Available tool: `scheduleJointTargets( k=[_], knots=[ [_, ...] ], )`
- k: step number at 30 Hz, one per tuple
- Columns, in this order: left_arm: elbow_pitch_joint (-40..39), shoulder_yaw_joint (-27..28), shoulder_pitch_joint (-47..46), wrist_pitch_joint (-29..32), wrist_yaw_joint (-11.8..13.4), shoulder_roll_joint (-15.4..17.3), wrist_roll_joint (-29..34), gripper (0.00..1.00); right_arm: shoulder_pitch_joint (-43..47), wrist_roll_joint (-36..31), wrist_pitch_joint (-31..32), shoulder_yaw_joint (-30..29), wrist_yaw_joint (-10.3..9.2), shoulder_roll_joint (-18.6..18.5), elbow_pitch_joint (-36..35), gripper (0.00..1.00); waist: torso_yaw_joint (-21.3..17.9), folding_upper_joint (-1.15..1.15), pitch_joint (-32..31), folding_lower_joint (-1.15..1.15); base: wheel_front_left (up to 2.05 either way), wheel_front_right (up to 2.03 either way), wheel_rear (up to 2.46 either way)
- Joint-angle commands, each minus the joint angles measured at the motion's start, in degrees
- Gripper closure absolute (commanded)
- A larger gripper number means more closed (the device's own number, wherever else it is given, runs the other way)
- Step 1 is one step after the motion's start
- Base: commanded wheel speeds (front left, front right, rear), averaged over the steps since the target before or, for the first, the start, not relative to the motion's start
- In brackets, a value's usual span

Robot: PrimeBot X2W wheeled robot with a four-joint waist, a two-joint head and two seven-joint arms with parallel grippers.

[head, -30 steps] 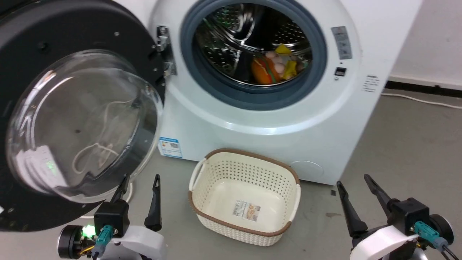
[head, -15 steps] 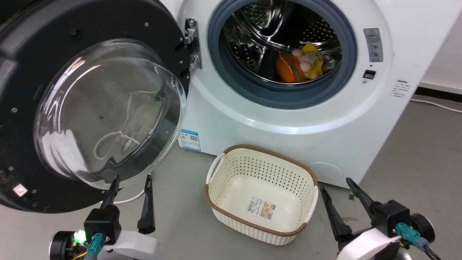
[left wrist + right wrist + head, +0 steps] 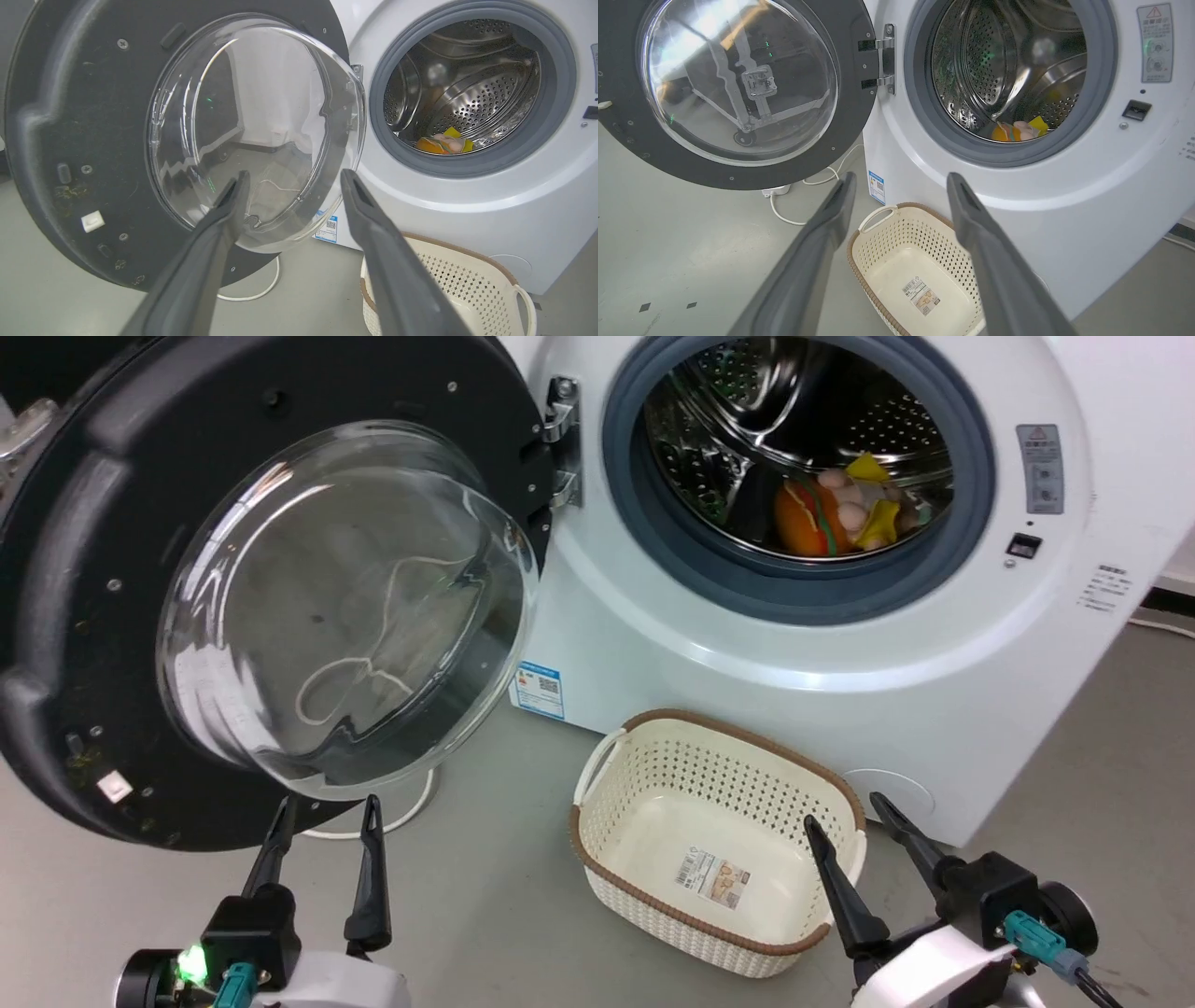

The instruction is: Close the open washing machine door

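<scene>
**Door stands wide open on your left; the left arm is the nearer one**

The washing machine door (image 3: 345,607) is swung fully out, and its inner face and bulging glass bowl look back at you. It hangs from the hinge (image 3: 563,443) on its right edge, beside the grey-ringed drum opening (image 3: 798,476), so its free edge is the far left one.

Your left gripper (image 3: 327,803) has its fingers spread and holds nothing. In the head view its tips point up at the lower rim of the glass, and the left wrist view suggests they are short of the door, not touching it. The right gripper (image 3: 845,810) is also spread and empty, and it hovers over the near right corner of the cream basket (image 3: 738,733), well away from the door.

The door lies ahead of the left gripper and to its left, while the hinge sits to its right. To close it, I judge you must get behind the free left edge and sweep it rightward toward the opening (pushing on the face you can see would only open it further). The basket on the floor sits below the door's arc, which looks clear.
</scene>
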Motion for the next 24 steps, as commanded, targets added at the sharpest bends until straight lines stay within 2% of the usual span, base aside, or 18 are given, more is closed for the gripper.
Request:
scheduleJointTargets(
  k=[1, 6, 7, 8, 9, 14, 18, 20, 24],
  knots=[
    [-0.4, 0.1, 0.8, -0.6, 0.3, 0.1, -0.3, 0.00, -0.5, 0.4, -0.6, 0.3, 0.02, 0.1, 0.4, 0.00, 0.5, 0.00, 0.1, 0.00, 0.00, 0.00, 0.00],
    [-0.3, 0.2, 1.1, -1.2, 0.0, 0.0, -0.7, 0.00, -0.5, 0.6, -1.2, 0.8, 0.02, 0.1, 0.8, 0.00, 1.8, 0.00, 0.3, 0.00, 0.00, 0.00, 0.00],
    [0.0, 0.3, 1.2, -1.3, -0.3, 0.0, -1.0, 0.09, -0.5, 0.7, -1.3, 0.7, 0.03, 0.1, 0.8, 0.00, 2.1, 0.00, 0.3, 0.00, 0.00, 0.00, 0.00],
    [0.0, 0.5, 1.2, -1.4, -0.4, 0.1, -1.2, 0.61, -0.5, 0.8, -1.5, 0.7, 0.03, 0.1, 0.8, 0.00, 2.3, 0.00, 0.3, 0.00, 0.00, 0.00, 0.00],
    [0.0, 0.7, 1.1, -1.5, -0.6, 0.2, -1.3, 1.00, -0.5, 0.8, -1.6, 0.7, 0.03, 0.1, 0.8, 0.00, 2.6, 0.00, 0.4, 0.00, 0.00, 0.00, 0.00],
    [-1.3, 2.2, 0.5, -2.1, -2.0, 0.9, -2.4, 1.00, -0.4, 0.7, -2.2, 0.7, 0.03, 0.1, 0.9, 0.00, 4.0, 0.00, 1.2, 0.00, 0.00, 0.00, 0.00],
    [-4.8, 3.9, -1.1, -2.6, -2.6, 2.7, -1.7, 1.00, -0.6, 0.2, -2.7, 0.4, 0.03, 0.1, 1.0, 0.00, 5.1, 0.00, 2.5, 0.00, 0.00, 0.00, 0.00],
    [-7.5, 8.0, -3.8, -3.1, -3.6, 4.2, -4.2, 1.00, -0.9, -0.4, -3.1, 0.2, 0.03, -0.1, 1.0, 0.00, 6.1, 0.00, 3.6, 0.00, 0.00, 0.00, 0.00],
    [-7.1, 13.7, -8.3, -3.6, -4.4, 6.6, -7.8, 1.00, -0.6, -0.4, -3.6, -0.4, 0.03, -0.1, 0.9, 0.00, 7.0, 0.00, 4.2, 0.00, 0.00, 0.00, 0.00]
  ],
)
